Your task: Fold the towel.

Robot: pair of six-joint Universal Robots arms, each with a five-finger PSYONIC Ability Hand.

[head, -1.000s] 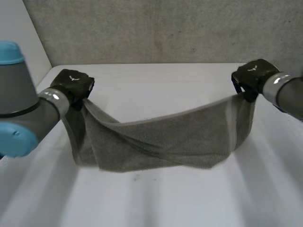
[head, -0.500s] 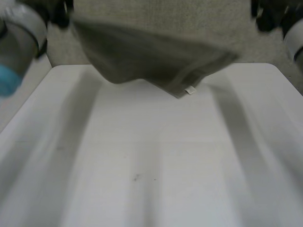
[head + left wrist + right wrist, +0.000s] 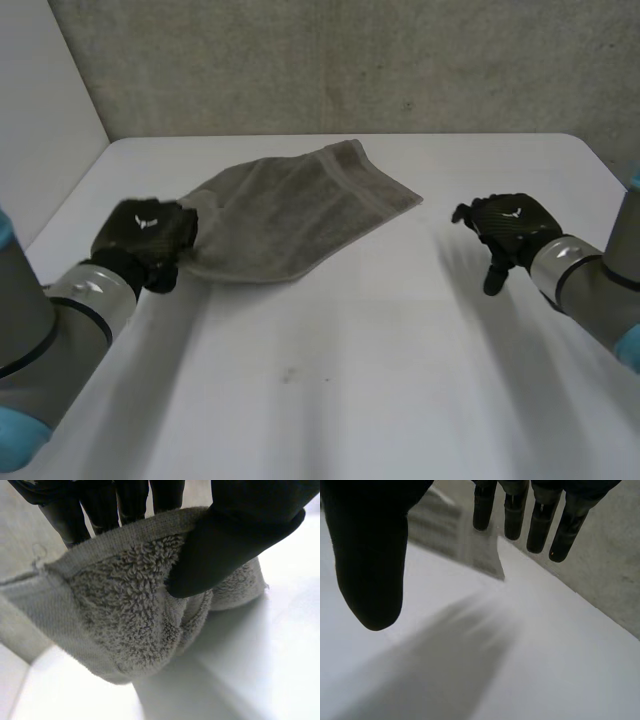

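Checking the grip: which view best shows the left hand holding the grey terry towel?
The left wrist view: the left hand pinches the grey terry towel between thumb and fingers. The head view shows that hand at its corner, pinch hidden; the right wrist view, distant towel.

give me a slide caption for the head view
Left hand pinches one end of the grey towel lying on the white table; right hand open, apart from it.

The white bench (image 3: 330, 400) has a smooth top and a rounded far corner. Behind it stands a rough grey wall (image 3: 350, 60). A plain pale wall (image 3: 40, 110) closes its left side.
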